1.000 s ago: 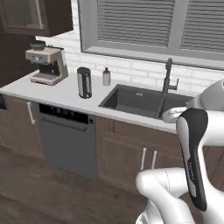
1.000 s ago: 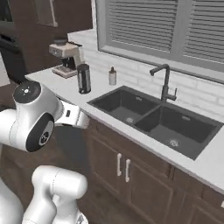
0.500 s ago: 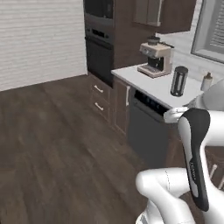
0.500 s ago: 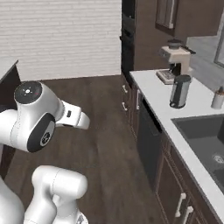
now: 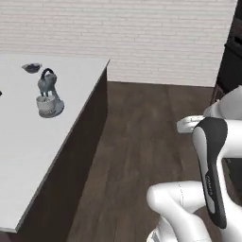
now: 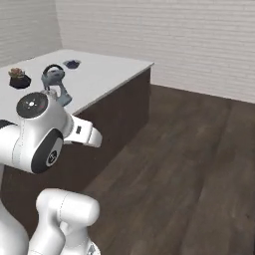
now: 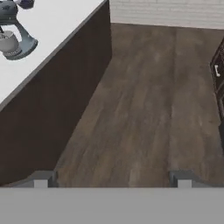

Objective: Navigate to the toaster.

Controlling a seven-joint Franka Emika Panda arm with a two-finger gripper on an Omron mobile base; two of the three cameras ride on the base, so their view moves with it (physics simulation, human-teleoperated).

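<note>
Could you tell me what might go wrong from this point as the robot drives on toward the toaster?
1. The island counter has a dark side wall and corner close on the robot's left; a tight turn could probably clip it.
2. The stand mixer and small bowl sit on that counter; a wide arm swing might knock them.
3. The open gripper points at bare floor, with no toaster ahead, so the base may be heading wrong.

a white-topped island point(image 6: 114, 69) carries what looks like a stand mixer point(image 6: 56, 84), beside dark wood floor point(image 6: 189, 164).
</note>
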